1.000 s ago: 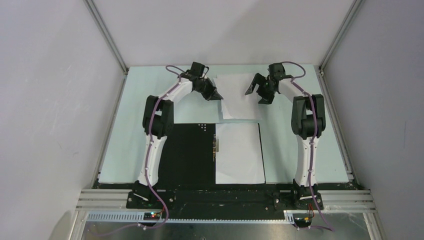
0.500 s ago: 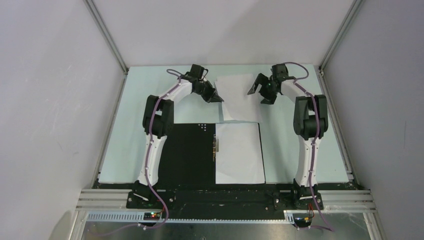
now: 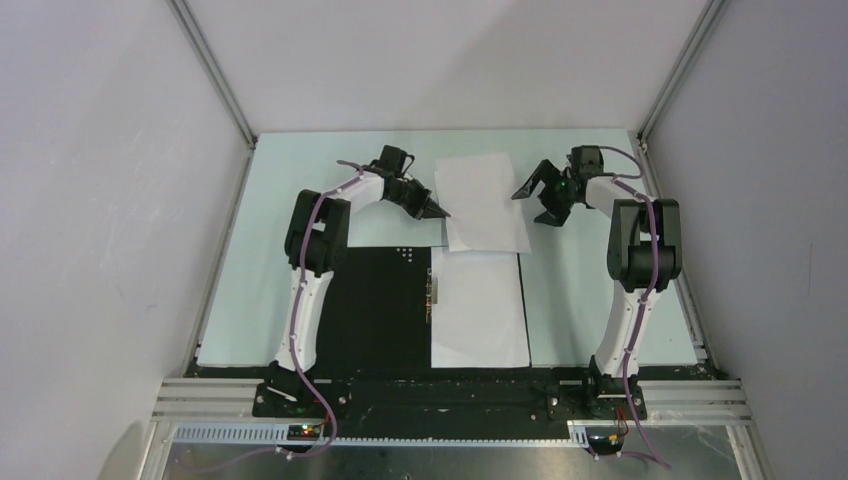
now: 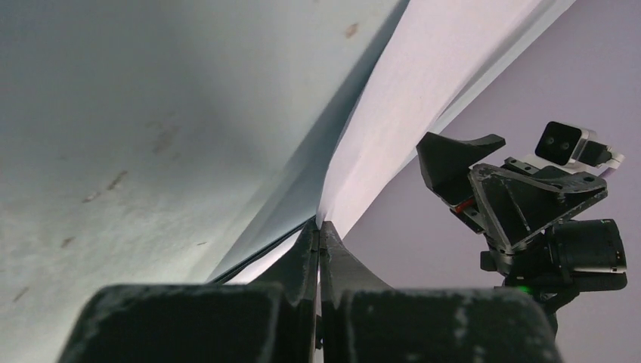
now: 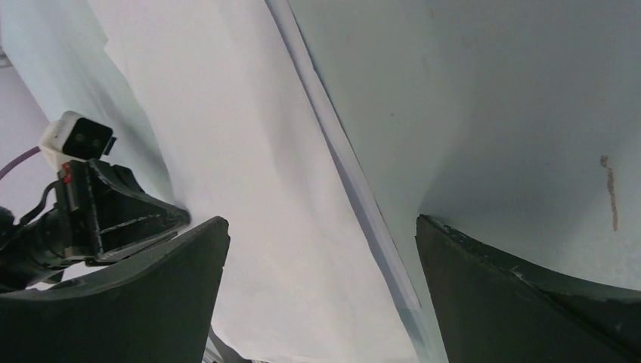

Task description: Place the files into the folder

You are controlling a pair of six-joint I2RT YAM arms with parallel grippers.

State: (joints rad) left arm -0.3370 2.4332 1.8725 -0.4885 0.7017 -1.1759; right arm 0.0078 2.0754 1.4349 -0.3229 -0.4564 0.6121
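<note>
The folder (image 3: 380, 310) lies open near the front, black inside up, metal spine clip (image 3: 430, 290) at its middle. One white sheet (image 3: 478, 310) lies on its right half. A second white sheet (image 3: 485, 200) lies behind it, its near edge overlapping the first. My left gripper (image 3: 437, 210) is shut on this sheet's left edge; in the left wrist view the jaws (image 4: 318, 227) pinch the lifted paper (image 4: 408, 98). My right gripper (image 3: 540, 195) is open just right of the sheet, above its right edge (image 5: 319, 221); the paper (image 5: 227, 151) shows a second edge beneath.
The pale green table top (image 3: 600, 300) is walled by grey panels with metal posts at the back corners (image 3: 250, 140). Each wrist view shows the other gripper: the right one in the left wrist view (image 4: 529, 204), the left one in the right wrist view (image 5: 113, 219).
My right gripper has swung right, off the back sheet to beside its right edge. My left gripper has moved nearer with the sheet, whose near edge now overlaps the sheet in the folder.
</note>
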